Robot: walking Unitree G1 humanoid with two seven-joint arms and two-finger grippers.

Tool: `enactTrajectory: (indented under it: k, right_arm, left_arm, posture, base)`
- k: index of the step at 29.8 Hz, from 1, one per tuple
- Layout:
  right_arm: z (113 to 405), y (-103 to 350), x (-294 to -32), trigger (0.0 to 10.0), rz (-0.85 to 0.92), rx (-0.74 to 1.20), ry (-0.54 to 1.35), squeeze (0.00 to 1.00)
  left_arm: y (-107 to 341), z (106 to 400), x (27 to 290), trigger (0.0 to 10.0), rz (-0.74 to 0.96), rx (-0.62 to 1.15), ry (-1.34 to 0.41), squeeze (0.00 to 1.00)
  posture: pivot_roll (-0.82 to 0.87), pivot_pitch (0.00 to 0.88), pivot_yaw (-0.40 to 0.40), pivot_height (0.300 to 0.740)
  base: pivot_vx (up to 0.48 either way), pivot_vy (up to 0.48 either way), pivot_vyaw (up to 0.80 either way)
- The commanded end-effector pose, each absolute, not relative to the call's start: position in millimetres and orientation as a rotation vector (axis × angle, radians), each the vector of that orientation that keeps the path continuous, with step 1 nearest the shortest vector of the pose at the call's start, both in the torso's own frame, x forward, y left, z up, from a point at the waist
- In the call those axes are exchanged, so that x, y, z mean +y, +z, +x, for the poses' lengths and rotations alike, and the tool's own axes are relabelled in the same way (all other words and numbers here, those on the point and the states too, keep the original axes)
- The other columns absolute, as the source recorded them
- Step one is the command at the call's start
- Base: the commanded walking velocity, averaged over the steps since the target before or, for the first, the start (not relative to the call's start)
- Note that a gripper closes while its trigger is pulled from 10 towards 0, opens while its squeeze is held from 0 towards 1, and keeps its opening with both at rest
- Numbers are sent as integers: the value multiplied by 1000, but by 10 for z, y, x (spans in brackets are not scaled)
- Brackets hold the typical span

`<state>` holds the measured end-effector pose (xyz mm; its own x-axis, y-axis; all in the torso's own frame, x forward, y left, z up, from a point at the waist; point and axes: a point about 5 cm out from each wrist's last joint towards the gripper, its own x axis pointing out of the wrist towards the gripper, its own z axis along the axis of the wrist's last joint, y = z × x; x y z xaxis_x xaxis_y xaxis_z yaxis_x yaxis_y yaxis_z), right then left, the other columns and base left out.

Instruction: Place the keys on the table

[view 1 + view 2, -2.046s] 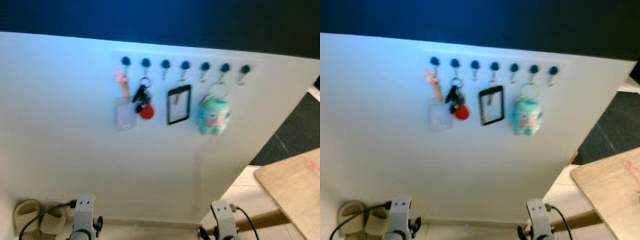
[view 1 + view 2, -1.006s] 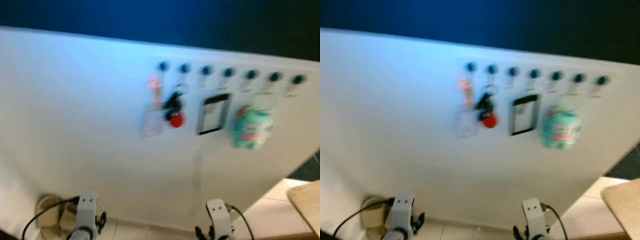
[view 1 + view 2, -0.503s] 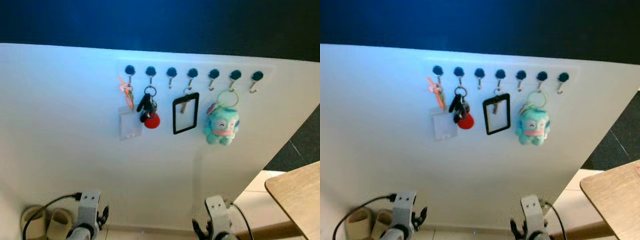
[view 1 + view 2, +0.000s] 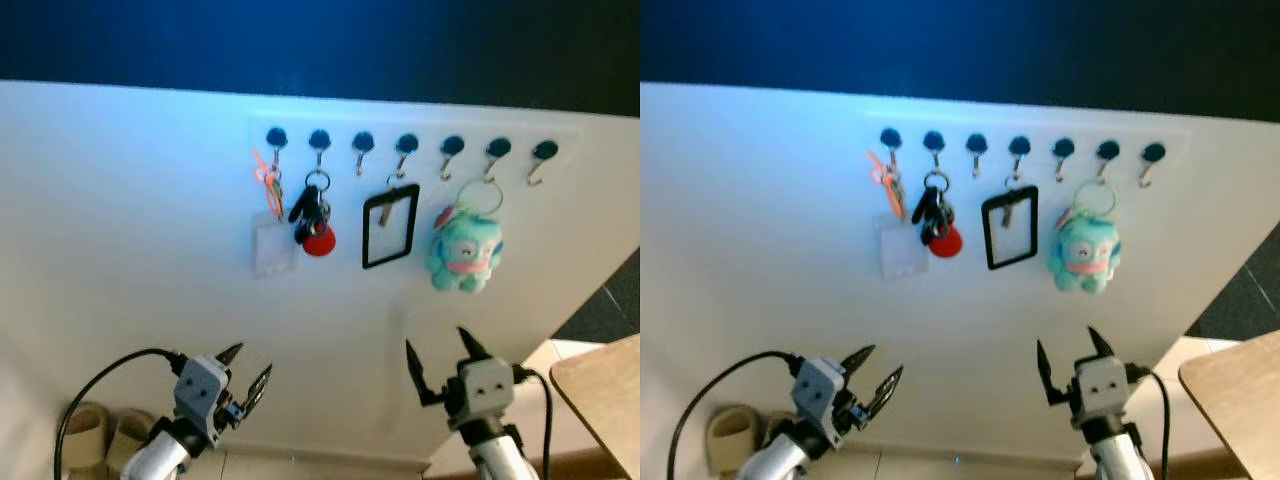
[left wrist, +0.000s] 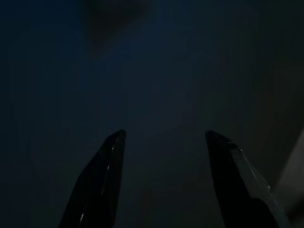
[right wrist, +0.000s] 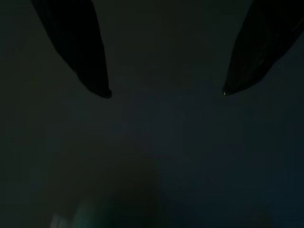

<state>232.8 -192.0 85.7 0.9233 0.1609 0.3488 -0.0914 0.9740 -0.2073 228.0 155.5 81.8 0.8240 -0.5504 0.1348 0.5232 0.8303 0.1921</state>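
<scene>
White wall (image 4: 120,230) ahead, row of dark hooks (image 4: 406,145) across it. Keys (image 4: 312,215) with red tag hanging on second hook from left, between clear card holder (image 4: 274,248) and black frame (image 4: 389,226); teal plush (image 4: 463,252) further right. Table corner (image 4: 600,385) at far right. Below, left gripper (image 4: 246,374) and right gripper (image 4: 438,360), both spread open.

Left wrist view: dark, fingers (image 5: 102,178) parted.

Right wrist view: dark too, fingers (image 6: 78,45) wide apart.

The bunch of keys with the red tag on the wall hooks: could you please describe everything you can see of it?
The bunch of keys hangs by a silver ring from the second hook from the left on the white wall panel. Dark, black-headed keys cluster under the ring, with a round red tag lowest. It hangs straight, close beside a clear card holder to its left. Both tools are below it, apart from it.
</scene>
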Motion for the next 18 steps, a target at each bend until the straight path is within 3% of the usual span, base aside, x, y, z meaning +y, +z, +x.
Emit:
enactTrajectory:
  k: [1,2,3,4,5,6,14,15,16,17,18]
  right_arm:
    - [2288,994,-1876,10000,-156,-422,137,0]
    - [2270,1090,-1832,10000,-139,-459,151,0]
    - [2242,1176,-1786,10000,-117,-493,169,357]
    - [2242,1176,-1786,10000,-117,-493,169,357]
    - [2207,1257,-1738,10000,-96,-523,190,624]
    - [2179,1288,-1720,10000,-87,-532,200,1000]
    - [2063,1332,-1759,10000,-88,-491,135,1000]
    - [2058,1328,-1771,10000,-90,-482,123,855]
    - [2053,1313,-1789,10000,-91,-471,110,294]
    - [2045,1308,-1806,10000,-86,-460,96,0]
    - [2034,1308,-1823,10000,-73,-448,78,0]
  left_arm:
    - [924,2252,1500,10000,151,-207,-615,0]
    - [1017,2265,1456,10000,155,-241,-627,0]
    - [1106,2274,1418,10000,157,-270,-638,0]
    - [1106,2274,1418,10000,157,-270,-638,0]
    - [1194,2286,1383,10000,157,-299,-644,0]
    - [1240,2291,1367,10000,156,-311,-648,0]
    - [1362,2256,1295,10000,162,-307,-689,0]
    - [1367,2253,1292,10000,165,-304,-691,0]
    - [1368,2251,1285,10000,168,-301,-697,0]
    - [1372,2248,1276,10000,173,-296,-701,0]
    - [1375,2242,1264,10000,181,-289,-712,0]
  posture:
    - [40,78,-18,740]
    - [39,78,-18,740]
    - [38,79,-17,740]
    - [38,79,-17,740]
    - [38,80,-16,740]
    - [35,79,-14,740]
    - [33,84,-11,740]
    - [32,84,-9,740]
    - [32,84,-9,740]
    - [34,85,-7,740]
    - [32,86,-5,740]
  base:
    - [0,0,0]
    - [0,0,0]
    - [0,0,0]
    - [0,0,0]
    - [0,0,0]
    - [0,0,0]
    - [0,0,0]
    - [0,0,0]
    - [0,0,0]
    - [0,0,0]
    - [0,0,0]
